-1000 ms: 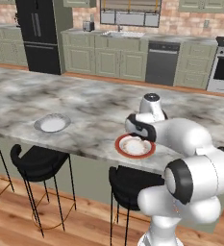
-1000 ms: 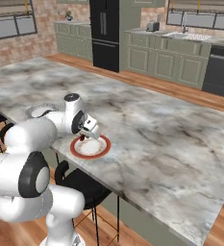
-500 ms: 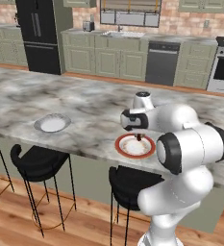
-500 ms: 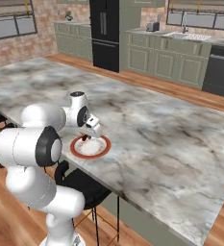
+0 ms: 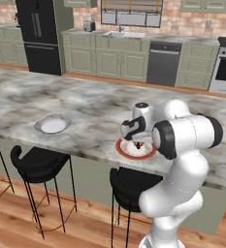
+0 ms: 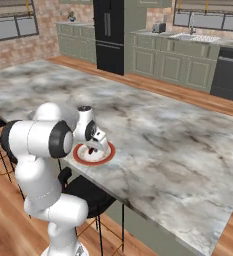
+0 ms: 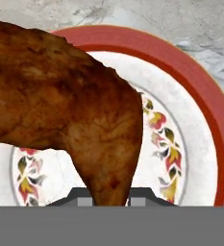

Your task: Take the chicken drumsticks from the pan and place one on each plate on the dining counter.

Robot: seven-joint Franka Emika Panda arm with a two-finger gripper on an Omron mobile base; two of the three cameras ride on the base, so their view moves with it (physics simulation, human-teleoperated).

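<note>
My gripper (image 5: 138, 144) clenches the dark drumstick (image 7: 70, 115) by its narrow end, hanging directly over the red-rimmed plate (image 7: 200, 101). The plate lies straight below on the counter (image 5: 85, 106), so lowering suffices.

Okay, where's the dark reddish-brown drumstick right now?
In the hand view, the reddish-brown drumstick hangs in the shut hand, over the red-rimmed white plate at the marbled counter's near edge.

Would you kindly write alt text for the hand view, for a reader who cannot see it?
A reddish-brown chicken drumstick, gripped at its narrow end by the end effector, hangs close above a white plate with a red rim and leaf pattern. Grey-white marbled counter shows beyond the plate.
</note>
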